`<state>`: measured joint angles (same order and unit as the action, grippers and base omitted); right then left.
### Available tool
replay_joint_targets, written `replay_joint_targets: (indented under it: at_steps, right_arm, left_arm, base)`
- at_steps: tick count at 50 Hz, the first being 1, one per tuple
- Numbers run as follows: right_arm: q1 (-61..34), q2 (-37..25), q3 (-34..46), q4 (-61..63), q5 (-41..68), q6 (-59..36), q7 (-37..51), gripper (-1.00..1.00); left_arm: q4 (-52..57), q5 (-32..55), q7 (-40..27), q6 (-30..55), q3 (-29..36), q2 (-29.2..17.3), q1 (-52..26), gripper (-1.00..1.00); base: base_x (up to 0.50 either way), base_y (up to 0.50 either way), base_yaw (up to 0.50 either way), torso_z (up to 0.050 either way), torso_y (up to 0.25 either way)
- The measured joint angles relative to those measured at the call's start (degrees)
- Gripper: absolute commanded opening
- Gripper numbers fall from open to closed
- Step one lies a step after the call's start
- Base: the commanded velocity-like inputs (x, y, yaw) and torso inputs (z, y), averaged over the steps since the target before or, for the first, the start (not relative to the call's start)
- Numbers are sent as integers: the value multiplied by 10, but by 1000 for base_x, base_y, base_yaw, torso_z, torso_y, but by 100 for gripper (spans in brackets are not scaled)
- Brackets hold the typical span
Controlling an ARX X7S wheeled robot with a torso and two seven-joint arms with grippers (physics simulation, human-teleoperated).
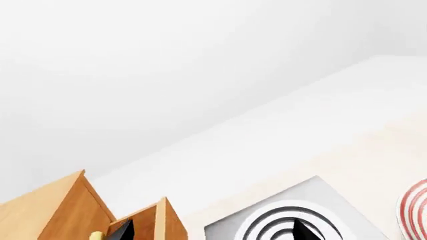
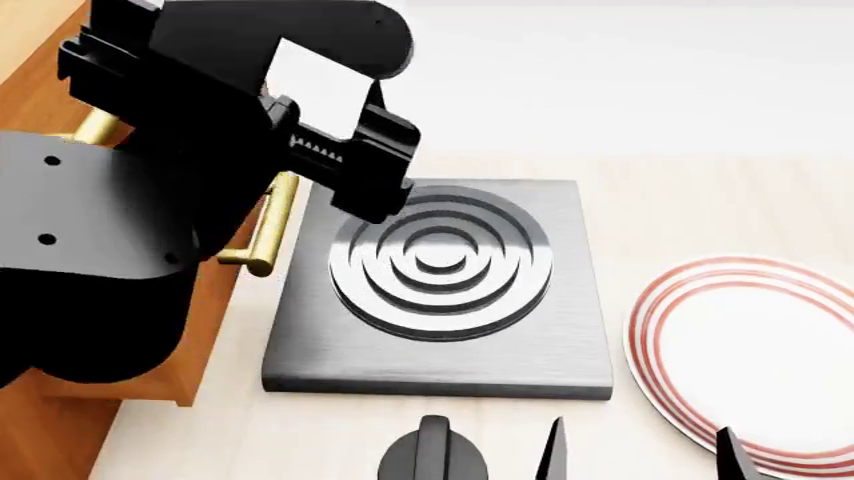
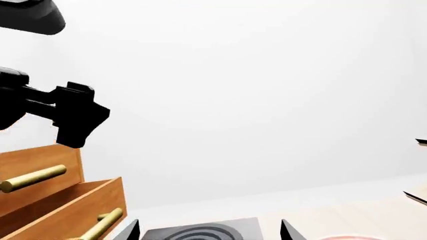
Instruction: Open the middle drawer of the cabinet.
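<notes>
The cabinet [image 2: 47,425] is an orange-brown wooden box at the left of the head view, largely hidden by my left arm. The middle drawer [image 3: 80,207] stands pulled out, its front proud of the front above. Its brass handle [image 2: 267,220] sticks out toward the grey slab. My left gripper [image 1: 212,233] is open beside that handle. One black fingertip [image 1: 121,231] lies against the drawer [image 1: 163,222], and a bit of brass [image 1: 97,235] shows just outside it. My right gripper [image 2: 641,458] hangs open and empty near the front edge.
A grey square slab with raised concentric rings [image 2: 441,290] lies on the pale counter right beside the drawer. A white plate with red rings [image 2: 747,360] sits to its right. A plain white wall stands behind. The topmost brass handle [image 3: 33,178] is above the drawer.
</notes>
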<state>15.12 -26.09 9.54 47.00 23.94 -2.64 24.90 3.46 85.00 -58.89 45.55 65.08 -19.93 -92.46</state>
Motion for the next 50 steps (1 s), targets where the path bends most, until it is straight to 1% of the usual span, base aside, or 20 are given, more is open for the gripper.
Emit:
replay_joint_targets:
  at_steps: [12, 22, 34, 50]
  right_arm:
    - [-3, 1, 7, -6, -5, 1, 0, 100]
    - [-3, 0, 10, -8, -7, 3, 0, 100]
    - [-4, -1, 14, -9, -9, 3, 2, 100]
    - [-7, -3, 19, -11, -10, 1, 3, 100]
  left_arm:
    - [3, 143, -37, 4, -59, -48, -1, 100]
    - [-7, 229, -70, -34, -100, -67, 29, 100]
    - [-25, 267, -84, -73, -128, -81, 56, 100]
    - [-54, 255, -77, -64, -116, -90, 55, 100]
  base:
    - [0, 0, 0, 0, 0]
    - [0, 0, 0, 0, 0]
    - [0, 0, 0, 0, 0]
    - [0, 0, 0, 0, 0]
